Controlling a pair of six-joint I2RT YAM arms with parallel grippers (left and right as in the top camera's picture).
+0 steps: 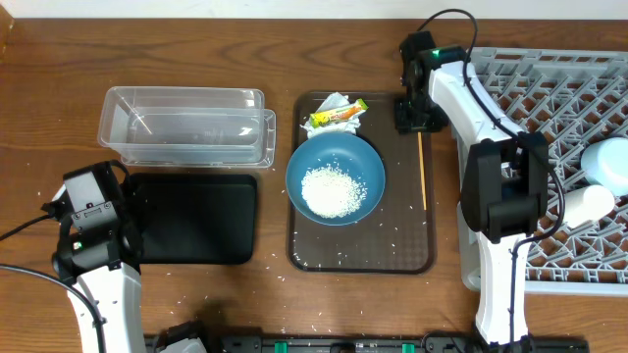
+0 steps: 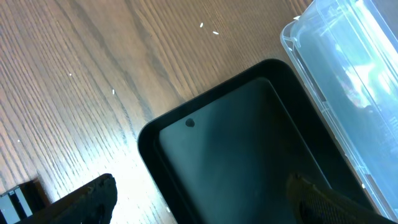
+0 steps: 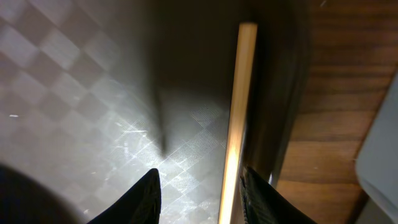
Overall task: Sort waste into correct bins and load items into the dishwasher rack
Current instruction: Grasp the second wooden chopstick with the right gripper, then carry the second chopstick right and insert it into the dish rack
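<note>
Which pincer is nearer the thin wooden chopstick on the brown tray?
Right. The right pincer straddles the thin wooden chopstick; the left pincer hovers over the shallow black rectangular tray, well away.

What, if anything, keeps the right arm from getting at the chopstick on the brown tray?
Probably nothing: the right gripper sits open just above the chopstick, with nothing between them, though the tray rim lies close.

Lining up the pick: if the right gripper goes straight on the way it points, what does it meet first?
Likely the chopstick, lying between the open fingers of the right gripper, close to one of them; the brown tray sits right beneath. Depth is unclear.
</note>
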